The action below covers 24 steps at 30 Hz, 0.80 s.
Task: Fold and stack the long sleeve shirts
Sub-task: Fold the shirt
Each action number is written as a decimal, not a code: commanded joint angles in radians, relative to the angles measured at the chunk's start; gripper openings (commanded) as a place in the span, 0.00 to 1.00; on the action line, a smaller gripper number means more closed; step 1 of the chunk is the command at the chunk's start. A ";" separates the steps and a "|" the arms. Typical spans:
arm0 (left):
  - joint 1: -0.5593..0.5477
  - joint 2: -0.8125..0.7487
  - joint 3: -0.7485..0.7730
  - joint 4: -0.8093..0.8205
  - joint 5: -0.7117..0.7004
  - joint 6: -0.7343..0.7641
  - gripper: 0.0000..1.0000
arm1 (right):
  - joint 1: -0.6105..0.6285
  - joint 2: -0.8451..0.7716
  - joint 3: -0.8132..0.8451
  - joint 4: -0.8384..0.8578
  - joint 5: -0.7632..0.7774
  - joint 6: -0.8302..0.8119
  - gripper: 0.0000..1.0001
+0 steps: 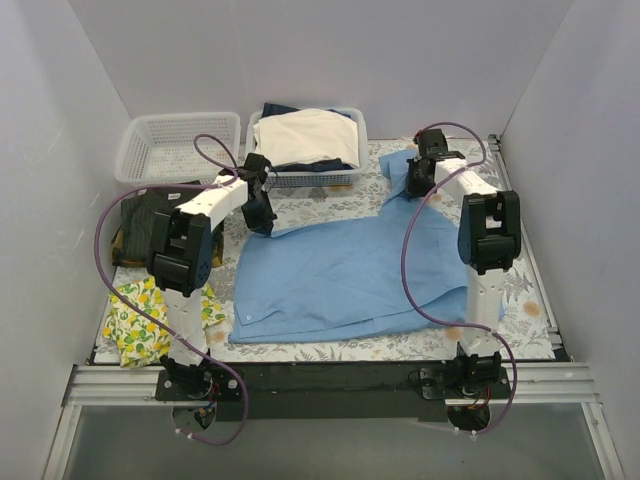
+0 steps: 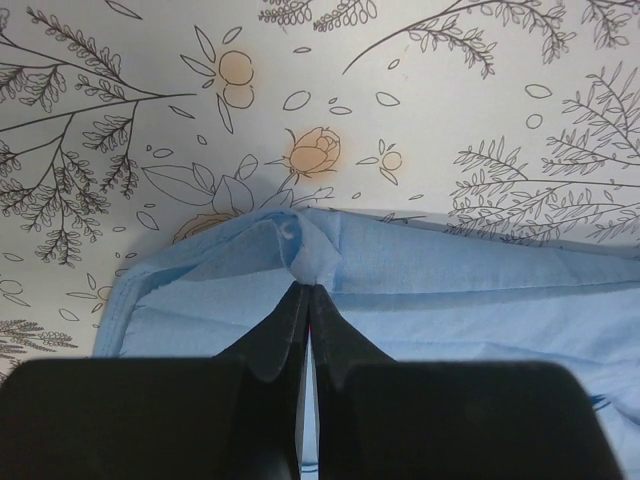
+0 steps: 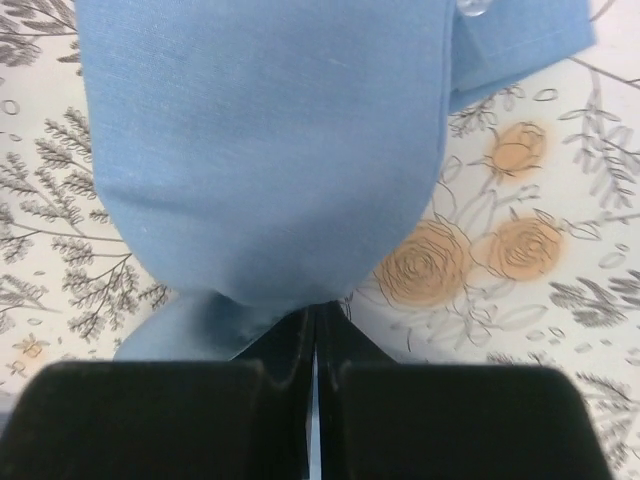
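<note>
The light blue shirt (image 1: 340, 275) lies spread over the middle of the floral table cover. My left gripper (image 1: 262, 222) is shut on its far left edge, pinching a small fold of blue cloth (image 2: 312, 262) at the tips. My right gripper (image 1: 416, 182) is shut on the far right part, where the blue cloth (image 3: 270, 150) hangs in a rounded fold off the tips (image 3: 314, 312). The dark pinstriped shirt (image 1: 143, 217) lies folded at the left edge of the table.
An empty white basket (image 1: 178, 146) stands at the back left. A second white basket (image 1: 352, 176) at the back middle holds cream-white and dark garments. A yellow lemon-print cloth (image 1: 150, 315) lies at the front left. White walls close the sides.
</note>
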 commanded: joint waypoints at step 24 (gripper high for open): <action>0.004 -0.237 -0.088 -0.010 -0.111 -0.037 0.00 | -0.001 -0.828 -0.610 -0.025 0.039 0.056 0.01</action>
